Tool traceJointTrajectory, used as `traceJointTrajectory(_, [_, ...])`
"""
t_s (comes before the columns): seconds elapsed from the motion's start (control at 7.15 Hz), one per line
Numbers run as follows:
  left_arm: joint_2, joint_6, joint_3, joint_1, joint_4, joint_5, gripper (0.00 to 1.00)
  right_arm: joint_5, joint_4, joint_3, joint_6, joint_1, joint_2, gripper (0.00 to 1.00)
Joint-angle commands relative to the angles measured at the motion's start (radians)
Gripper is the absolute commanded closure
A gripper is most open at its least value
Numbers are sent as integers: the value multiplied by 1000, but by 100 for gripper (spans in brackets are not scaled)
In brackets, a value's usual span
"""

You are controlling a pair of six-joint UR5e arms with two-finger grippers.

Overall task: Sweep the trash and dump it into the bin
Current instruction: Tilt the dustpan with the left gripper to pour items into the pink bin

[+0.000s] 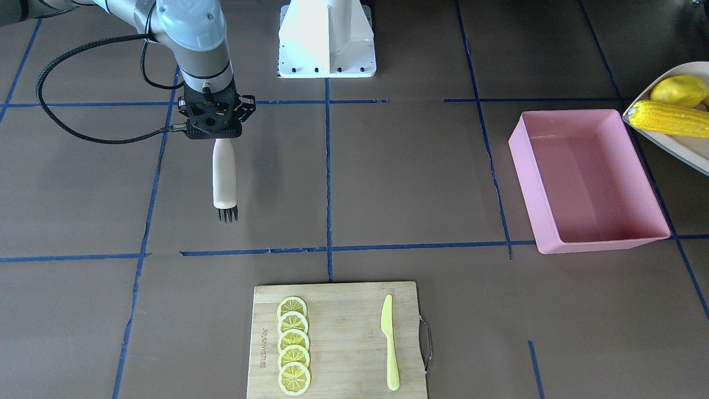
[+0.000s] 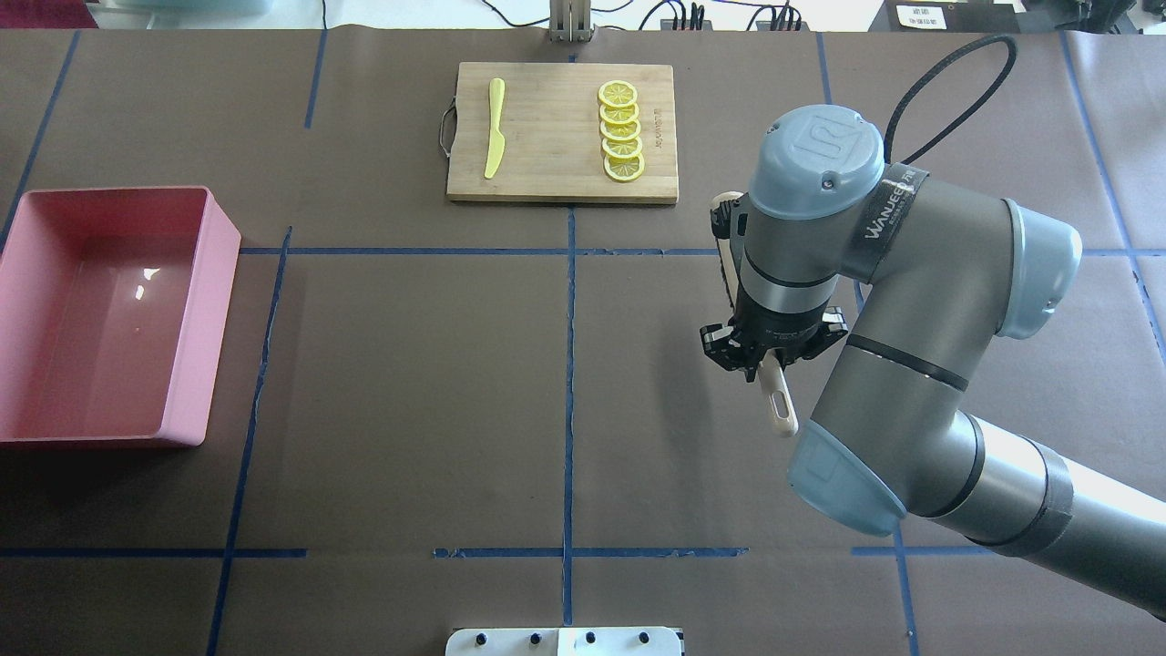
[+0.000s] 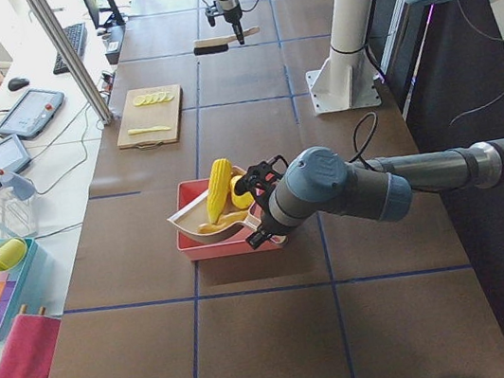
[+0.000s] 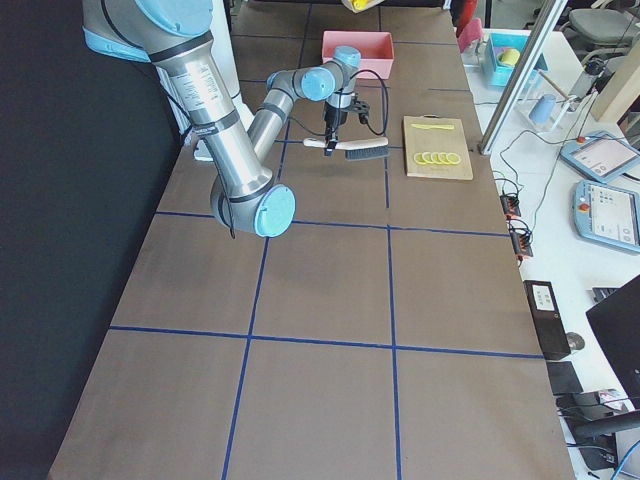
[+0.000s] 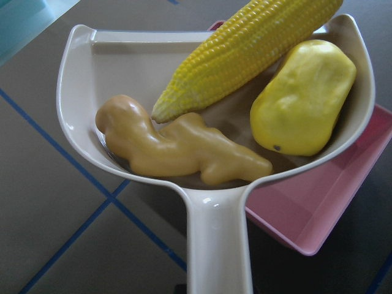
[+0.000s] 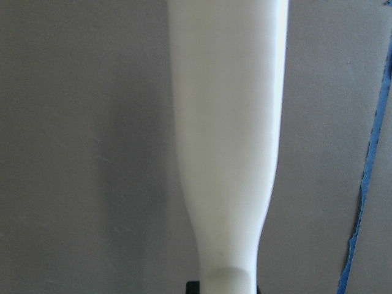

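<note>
My left gripper (image 3: 260, 207) is shut on the handle of a cream dustpan (image 5: 79, 92), held tilted over the pink bin (image 1: 526, 177); its fingers are hidden in the left wrist view. In the pan lie the yellow corn cob (image 5: 245, 55), the potato-like lump (image 5: 303, 101) and the ginger root (image 5: 177, 147). Corn (image 1: 667, 117) and lump (image 1: 678, 90) also show at the front view's right edge. The bin (image 2: 196, 319) holds nothing. My right gripper (image 1: 213, 127) is shut on the cream handle of a brush (image 1: 224, 177), held low over the table, far from the bin.
A wooden cutting board (image 2: 556, 173) lies at the table's far edge with lemon slices (image 2: 621, 132) and a yellow-green knife (image 2: 495, 128). The robot's base (image 1: 327, 39) stands at the near edge. Operators' boxes and tablets sit beyond the table (image 3: 16, 274).
</note>
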Motion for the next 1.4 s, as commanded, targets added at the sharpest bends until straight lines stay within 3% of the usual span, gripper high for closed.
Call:
traceJointTrajectory(0.0, [22,27,-8,1,-34,101,100,0,0,1,0,-1,-4,100])
traceJointTrajectory(0.28, [22,61,-11,11,-34,176,100,14,2,1,-5,22,-3,100])
traceJointTrajectory(0.56, [22,100,-16,57,-34,237,100,17,11,73,-8,25,-96,100])
traceJointTrajectory(0.98, [21,101,-60,170,-31,334,100,68,11,87,-8,54,-127,100])
traceJointTrajectory(1.26, [21,101,-94,227,-26,403,100,118,12,151,-11,97,-197,100])
